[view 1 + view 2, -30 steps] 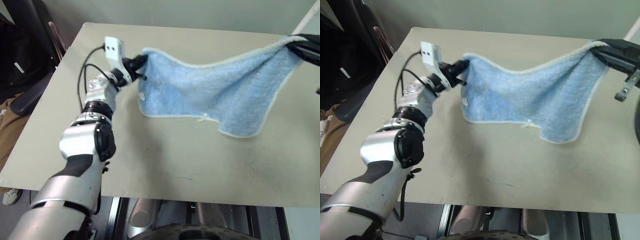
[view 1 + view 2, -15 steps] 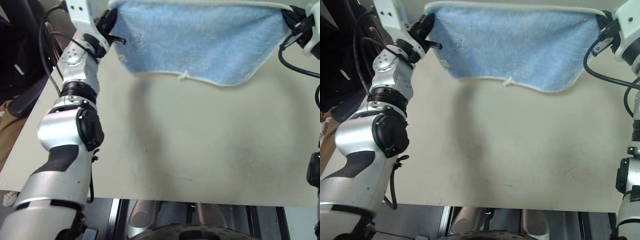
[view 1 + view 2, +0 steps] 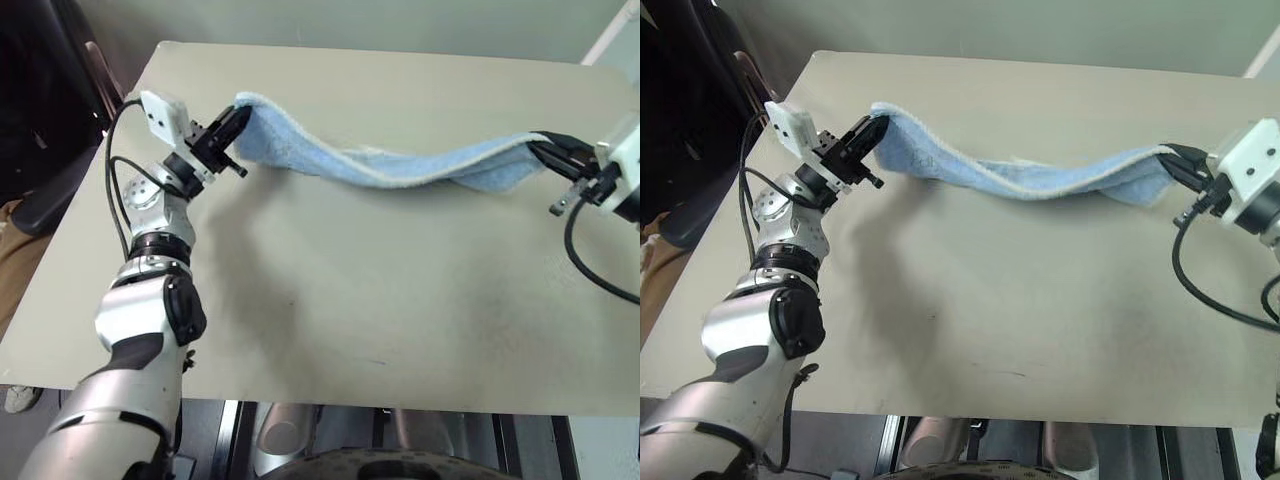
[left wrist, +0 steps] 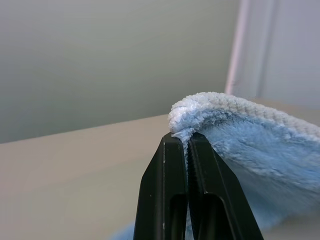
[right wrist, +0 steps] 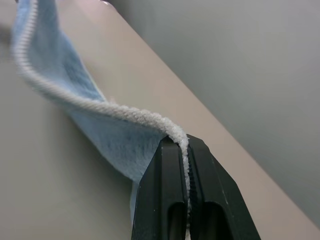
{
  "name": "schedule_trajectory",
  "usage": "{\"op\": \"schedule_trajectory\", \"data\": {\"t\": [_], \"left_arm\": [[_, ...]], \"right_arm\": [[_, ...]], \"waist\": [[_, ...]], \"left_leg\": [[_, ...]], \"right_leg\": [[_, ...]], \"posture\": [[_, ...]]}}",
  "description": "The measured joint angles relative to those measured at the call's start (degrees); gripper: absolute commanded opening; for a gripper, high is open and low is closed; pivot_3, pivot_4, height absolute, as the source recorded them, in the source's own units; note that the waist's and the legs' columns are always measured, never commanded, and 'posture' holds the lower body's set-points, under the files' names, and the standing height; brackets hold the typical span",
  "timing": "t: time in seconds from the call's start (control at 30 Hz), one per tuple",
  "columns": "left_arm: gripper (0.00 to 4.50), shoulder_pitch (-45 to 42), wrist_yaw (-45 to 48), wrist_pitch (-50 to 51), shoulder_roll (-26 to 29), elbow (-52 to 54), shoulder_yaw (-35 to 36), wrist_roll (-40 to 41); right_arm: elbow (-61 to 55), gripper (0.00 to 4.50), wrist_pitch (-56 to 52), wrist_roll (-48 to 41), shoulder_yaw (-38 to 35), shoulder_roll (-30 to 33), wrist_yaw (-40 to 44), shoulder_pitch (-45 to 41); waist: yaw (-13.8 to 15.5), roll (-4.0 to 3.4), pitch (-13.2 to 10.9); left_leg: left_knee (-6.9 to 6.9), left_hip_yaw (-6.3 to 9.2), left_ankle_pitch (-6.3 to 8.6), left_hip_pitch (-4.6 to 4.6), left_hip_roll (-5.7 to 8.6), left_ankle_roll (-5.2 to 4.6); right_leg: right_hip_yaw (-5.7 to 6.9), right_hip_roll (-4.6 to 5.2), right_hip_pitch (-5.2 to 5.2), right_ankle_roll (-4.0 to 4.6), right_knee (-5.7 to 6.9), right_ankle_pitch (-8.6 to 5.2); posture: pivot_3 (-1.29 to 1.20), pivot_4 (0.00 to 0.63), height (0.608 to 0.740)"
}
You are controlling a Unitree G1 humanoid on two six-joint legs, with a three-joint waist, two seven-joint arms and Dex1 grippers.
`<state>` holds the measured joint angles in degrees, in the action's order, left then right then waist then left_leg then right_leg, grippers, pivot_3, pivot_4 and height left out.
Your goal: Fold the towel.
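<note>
Gripped at its left corner, the towel point(image 3: 400, 170) hangs from our left gripper point(image 3: 238, 119), whose two black fingers point(image 4: 165, 190) are pressed together on the white stitched edging; our left wrist view shows the rolled corner bulging just past the fingertips. We can read no brand, label or writing anywhere: the white box on the left wrist point(image 3: 160, 108) carries no legible mark, and no tag shows on the cloth.

From that corner the towel stretches across above the beige table point(image 3: 380, 310) as a long, narrow band, sagging in the middle. Whether the lowest part touches the table or hangs clear of it we cannot tell. Its white edge runs along the near side, and the blue terry shows behind it. Most of the cloth's face is turned away from us, so its far edge and lower corners are hard to make out.

At the right end, our right gripper point(image 3: 1178, 160) is closed tight on the other corner, the stitched edge running straight between the two black fingers point(image 5: 165, 195) in our right wrist view. The white block point(image 3: 1248, 165) behind that gripper is partly cut off at the picture's edge, and a black cable point(image 3: 1200, 290) loops below it over the table.
</note>
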<state>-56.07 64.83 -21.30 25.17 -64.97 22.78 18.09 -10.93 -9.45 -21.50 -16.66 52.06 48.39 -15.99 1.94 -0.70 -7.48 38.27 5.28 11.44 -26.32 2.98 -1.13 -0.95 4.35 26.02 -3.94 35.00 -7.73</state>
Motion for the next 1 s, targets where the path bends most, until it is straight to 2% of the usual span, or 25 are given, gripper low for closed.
{"op": "schedule_trajectory", "data": {"t": [0.13, 0.23, 0.47, 0.6, 0.77, 0.83, 0.9, 1.0], "left_arm": [[0.03, 13.3, 2.9, 9.5, -1.5, 18.3, -0.4, 6.5], [0.03, 22.7, 3.0, 17.3, -1.8, 30.3, -1.8, 9.6], [0.03, 31.2, 2.3, 26.6, 3.8, 41.8, -1.6, 14.1], [0.03, 33.5, 2.1, 31.1, 5.4, 44.0, -1.2, 16.1], [0.03, 34.3, 2.9, 32.4, 6.5, 44.6, -1.5, 16.6], [0.03, 38.0, 8.3, 34.7, 15.7, 40.0, -2.5, 15.3], [0.03, 40.9, 13.6, 36.6, 21.8, 35.9, -3.0, 14.2], [0.03, 42.5, 17.8, 38.7, 23.5, 34.5, -4.1, 14.1]], "right_arm": [[-9.1, 0.00, -6.1, -5.2, -2.6, 0.3, 2.3, 10.4], [-14.6, 0.00, -8.9, -7.6, -4.4, 0.3, 3.9, 17.8], [-17.4, 0.00, -10.9, -7.6, -7.1, 0.6, 7.2, 27.7], [-17.6, 0.00, -11.0, -7.6, -8.7, 0.9, 8.4, 28.9], [-18.0, 0.00, -10.9, -7.5, -9.0, 1.0, 9.1, 29.4], [-18.0, 0.00, -10.5, -7.1, -10.4, 1.7, 11.1, 32.5], [-17.7, 0.00, -10.0, -7.0, -11.1, 1.9, 13.6, 35.8], [-17.8, 0.00, -9.4, -6.9, -12.1, 2.1, 15.4, 36.5]], "waist": [[-0.3, -0.01, 0.0], [-0.5, 0.13, 0.1], [-0.6, 0.14, 0.1], [-0.7, 0.14, 0.1], [-0.8, 0.15, 0.1], [-1.4, 0.21, 0.1], [-1.8, 0.24, 0.1], [-1.7, 0.17, 0.2]], "left_leg": [[0.01, -0.04, 0.02, 0.47, -0.01, -0.03], [0.06, 0.02, -0.02, 0.59, -0.01, -0.09], [0.01, 0.03, 0.24, 0.88, 0.00, -0.52], [-0.01, 0.09, 0.60, 1.02, 0.01, 0.12], [-0.06, 0.09, 0.70, 1.21, 0.03, 0.23], [-0.20, 0.09, 0.89, 1.23, -0.13, 0.46], [-0.18, 0.09, 1.09, 1.27, -0.40, 0.53], [-0.18, 0.14, 1.25, 1.21, -0.61, 0.72]], "right_leg": [[-0.01, -0.02, -0.48, 0.43, -0.01, -0.38], [-0.04, -0.07, -0.63, 0.35, 0.00, -0.47], [-0.18, -0.10, -0.84, -0.02, 0.01, -0.67], [-0.26, -0.13, -0.98, -0.03, 0.03, -0.69], [-0.37, -0.16, -1.13, -0.06, 0.02, -0.73], [-0.40, -0.34, -1.00, 0.10, 0.00, -0.85], [-0.44, -0.67, -1.02, 0.25, -0.07, -1.01], [-0.75, -1.06, -0.99, 0.35, -0.07, -1.18]], "posture": [[0.00, 0.150, 0.740], [0.00, 0.150, 0.740], [0.00, 0.150, 0.740], [0.00, 0.150, 0.740], [0.00, 0.150, 0.740], [0.00, 0.150, 0.740], [0.00, 0.150, 0.740], [0.00, 0.150, 0.740]]}}
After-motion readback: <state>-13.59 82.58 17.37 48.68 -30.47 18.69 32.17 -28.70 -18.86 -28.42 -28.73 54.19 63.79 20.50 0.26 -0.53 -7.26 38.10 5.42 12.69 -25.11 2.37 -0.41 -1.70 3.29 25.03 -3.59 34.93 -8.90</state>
